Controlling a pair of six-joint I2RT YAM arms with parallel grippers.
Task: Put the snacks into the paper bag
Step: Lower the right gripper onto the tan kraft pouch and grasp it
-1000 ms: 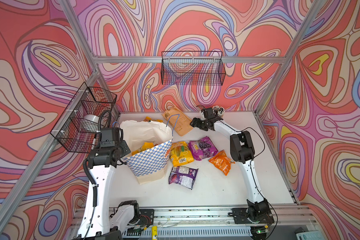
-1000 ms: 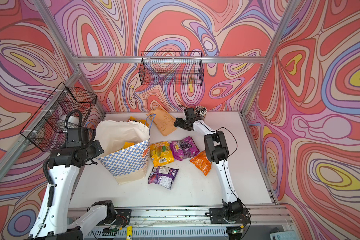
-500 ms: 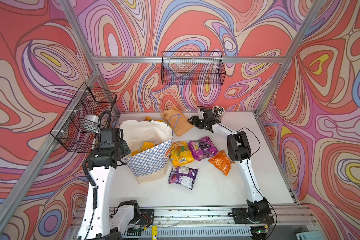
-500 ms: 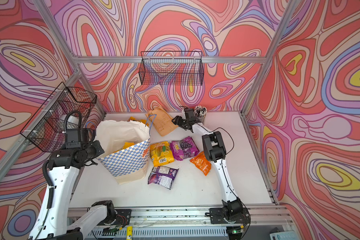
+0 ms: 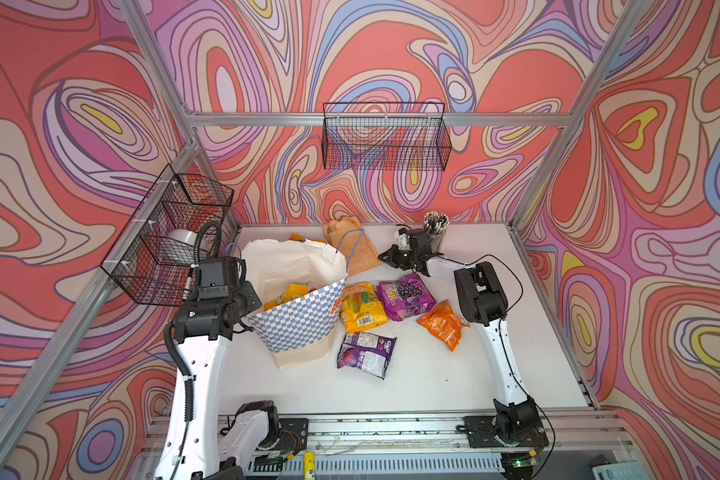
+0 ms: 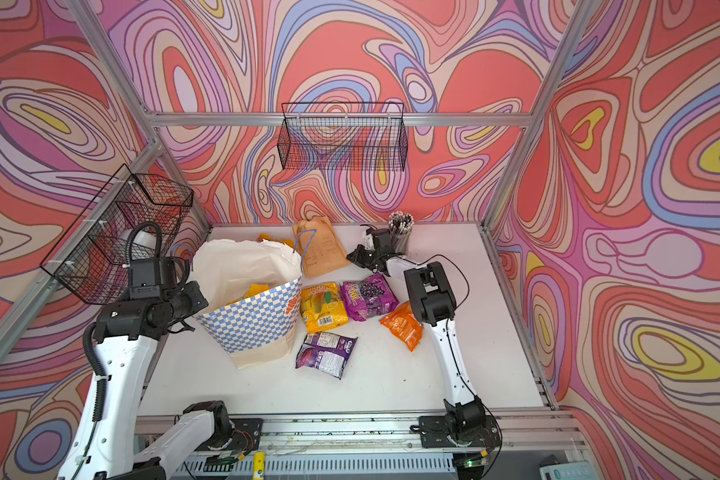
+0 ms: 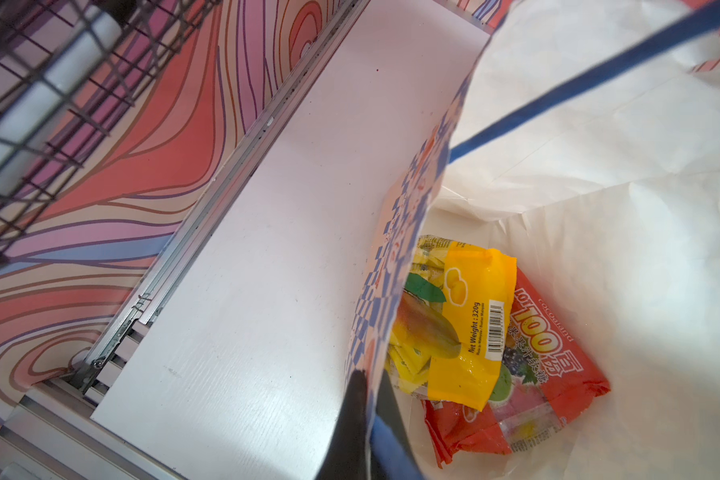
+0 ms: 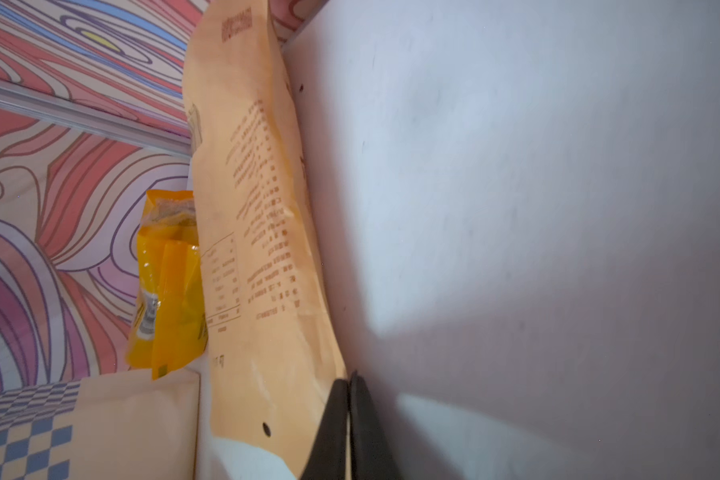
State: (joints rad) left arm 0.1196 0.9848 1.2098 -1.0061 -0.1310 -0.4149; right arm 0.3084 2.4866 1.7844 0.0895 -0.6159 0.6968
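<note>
Both grippers are closed. The left gripper [image 7: 368,382] pinches the rim of the tall blue-and-white checkered paper bag [image 5: 304,320] and holds its mouth open. The right gripper [image 8: 346,382] has its jaws together on the long edge of the flat tan pouch with brown print [image 8: 258,249], as far as the wrist view shows.

In both top views the pouch [image 6: 327,253] lies at the back of the table, between the right gripper [image 5: 385,257] and the bag. Its long axis runs from the back wall toward the front. The bag mouth is on the far side of the pouch from this gripper, so I judge that the right arm must lift it and carry it sideways over the rim.

I cannot see whether pouch material really sits between the jaws. The thin blue cord handle [image 5: 350,249] crosses the pouch in a top view; touching or above it, I cannot tell. A yellow crinkly packet [image 8: 167,282] behind the bag is mostly hidden.
</note>
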